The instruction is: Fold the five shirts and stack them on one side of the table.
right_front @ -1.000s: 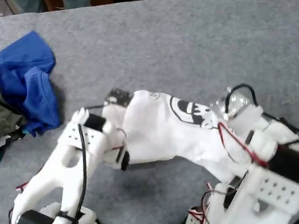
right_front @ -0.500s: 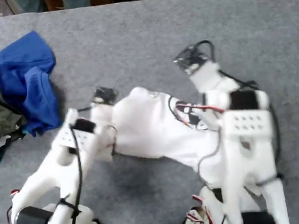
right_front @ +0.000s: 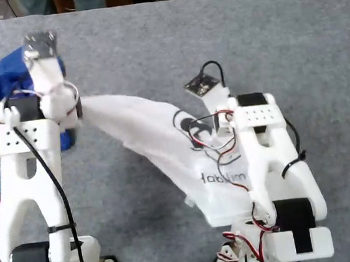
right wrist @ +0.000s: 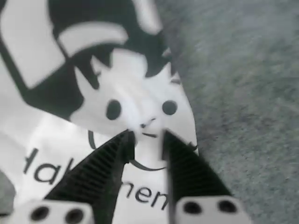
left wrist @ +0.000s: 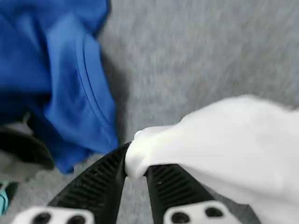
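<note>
Left jaws are clamping the ten-o'clock end of the white shirt (right_front: 138, 123); right jaws are closing on its printed middle.

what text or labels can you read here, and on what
white shirt: dark lettering below a cartoon face, partly covered by the right gripper and blurred; not readable whole.
blue shirt: no print visible.

We look down on the grey felt table (right_front: 316, 41) from above the arms' bases. Our wrist cameras sit close behind the left gripper (left wrist: 136, 161) and right gripper (right wrist: 146, 137); all views share the white printed shirt (right_front: 143, 128).
</note>
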### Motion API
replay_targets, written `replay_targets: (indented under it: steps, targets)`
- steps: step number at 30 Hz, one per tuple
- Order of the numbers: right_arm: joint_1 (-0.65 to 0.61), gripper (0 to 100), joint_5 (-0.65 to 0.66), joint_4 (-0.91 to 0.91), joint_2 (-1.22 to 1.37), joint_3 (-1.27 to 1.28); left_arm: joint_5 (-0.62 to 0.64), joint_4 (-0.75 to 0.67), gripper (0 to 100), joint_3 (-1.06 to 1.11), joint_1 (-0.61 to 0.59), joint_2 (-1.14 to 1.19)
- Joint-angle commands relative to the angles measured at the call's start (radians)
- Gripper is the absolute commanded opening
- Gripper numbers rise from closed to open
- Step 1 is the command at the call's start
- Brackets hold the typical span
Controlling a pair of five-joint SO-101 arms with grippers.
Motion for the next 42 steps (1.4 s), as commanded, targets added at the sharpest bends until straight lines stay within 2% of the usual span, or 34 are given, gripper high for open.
replay_targets:
  steps: [1,5,9,12,15,17,20,23,26,29,31,33,36,42]
  targets:
    - [-0.057,1.5,0.003,0.160,0.001,-0.077,-0.006,-0.021,3,-0.157,0.022,0.017]
    - [-0.216,1.3,-0.003,0.282,-0.067,-0.079,0.009,-0.091,3,-0.231,0.076,0.098]
    - [-0.388,1.3,-0.054,0.350,-0.263,-0.074,0.097,-0.175,3,-0.323,0.120,0.239]
    - [-0.460,1.4,-0.080,0.384,-0.421,-0.074,0.126,-0.189,3,-0.446,0.154,0.361]
    - [-0.462,1.5,-0.081,0.417,-0.545,-0.076,0.126,-0.180,3,-0.604,0.189,0.476]
    - [-0.462,2.7,-0.084,0.440,-0.602,-0.084,0.130,-0.152,9,-0.691,0.220,0.548]
    - [-0.417,13.3,-0.137,0.470,-0.654,-0.145,0.213,-0.037,20,-0.820,0.248,0.634]
    - [-0.298,26.0,-0.173,0.470,-0.665,-0.265,0.264,0.089,24,-0.943,0.229,0.694]
    - [-0.210,29.7,-0.118,0.465,-0.619,-0.374,0.242,0.216,25,-1.040,0.196,0.721]
    - [-0.169,27.6,-0.106,0.417,-0.499,-0.443,0.091,0.367,24,-1.118,0.194,0.724]
    - [-0.153,26.0,-0.106,0.376,-0.389,-0.487,0.071,0.457,24,-1.168,0.186,0.724]
    - [-0.150,24.6,-0.106,0.331,-0.257,-0.542,0.069,0.477,24,-1.167,0.143,0.723]
    - [-0.153,23.5,-0.104,0.302,-0.047,-0.647,0.017,0.477,24,-1.073,0.094,0.663]
    - [-0.204,23.7,-0.075,0.321,0.361,-0.935,-0.051,0.443,24,-0.648,0.091,0.414]
